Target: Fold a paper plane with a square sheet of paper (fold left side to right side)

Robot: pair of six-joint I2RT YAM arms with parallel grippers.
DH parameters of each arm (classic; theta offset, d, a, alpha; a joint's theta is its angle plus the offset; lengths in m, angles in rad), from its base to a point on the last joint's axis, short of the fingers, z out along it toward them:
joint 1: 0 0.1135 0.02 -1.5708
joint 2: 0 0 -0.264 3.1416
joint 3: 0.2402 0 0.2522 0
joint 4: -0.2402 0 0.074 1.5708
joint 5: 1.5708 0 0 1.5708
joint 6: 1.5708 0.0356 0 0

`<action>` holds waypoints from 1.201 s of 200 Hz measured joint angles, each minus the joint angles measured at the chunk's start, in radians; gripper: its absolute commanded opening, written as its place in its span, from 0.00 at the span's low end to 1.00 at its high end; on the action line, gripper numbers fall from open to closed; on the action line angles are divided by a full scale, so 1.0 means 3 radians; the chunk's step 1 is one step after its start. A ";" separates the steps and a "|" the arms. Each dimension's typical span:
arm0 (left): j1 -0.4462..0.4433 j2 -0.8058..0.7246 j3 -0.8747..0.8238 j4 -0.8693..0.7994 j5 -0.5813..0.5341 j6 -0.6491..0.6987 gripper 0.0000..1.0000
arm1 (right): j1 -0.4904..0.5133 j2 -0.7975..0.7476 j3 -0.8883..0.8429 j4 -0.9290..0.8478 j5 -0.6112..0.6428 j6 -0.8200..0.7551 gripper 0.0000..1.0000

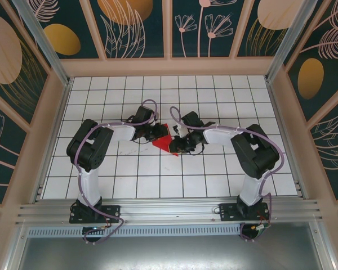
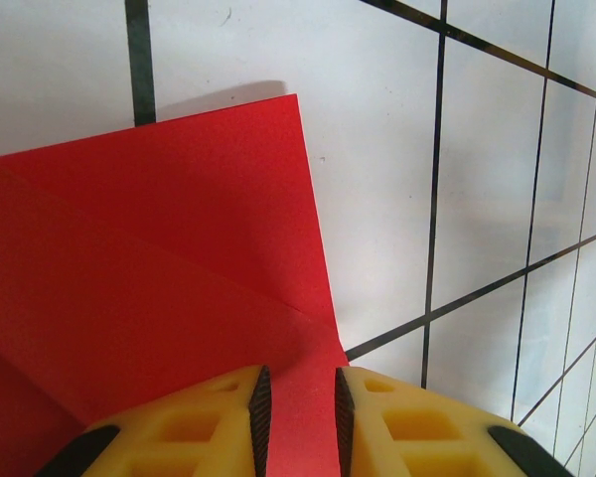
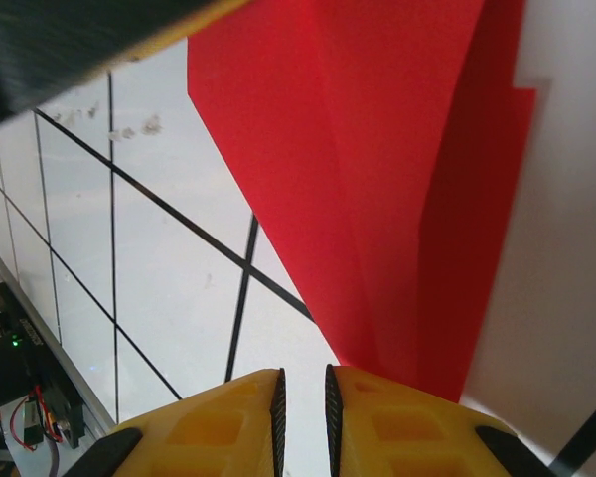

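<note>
The square sheet of paper (image 1: 162,142) is bright red and lies partly folded, with creases, on the white grid table between my two grippers. In the left wrist view the paper (image 2: 159,258) spreads flat under my left gripper (image 2: 301,417), whose jaws stand a little apart with red paper showing in the gap; its tips rest over the sheet's right edge. In the right wrist view the folded layers of the paper (image 3: 377,149) run under one finger of my right gripper (image 3: 304,417), whose jaws are almost together over bare table. From above, my left gripper (image 1: 158,134) and right gripper (image 1: 177,145) nearly meet.
The white gridded table (image 1: 214,174) stretches around the paper on all sides. Patterned walls with pale posts enclose it, and an aluminium rail (image 1: 169,211) runs along the near edge by the arm bases. The other arm's dark finger (image 3: 79,40) crosses the right wrist view's top left.
</note>
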 measured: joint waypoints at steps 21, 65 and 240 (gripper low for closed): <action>0.0000 0.0000 0.0000 0.0000 0.0000 0.0000 0.28 | -0.0001 0.0019 -0.0022 -0.0006 0.0004 -0.0001 0.21; 0.0000 0.0000 0.0000 -0.0001 0.0000 0.0001 0.28 | -0.0019 0.0090 -0.0051 -0.0037 0.0042 -0.0008 0.21; -0.0004 -0.0001 0.0000 -0.0003 -0.0003 0.0001 0.28 | -0.0160 -0.0262 -0.0413 -0.0094 0.0036 -0.0027 0.00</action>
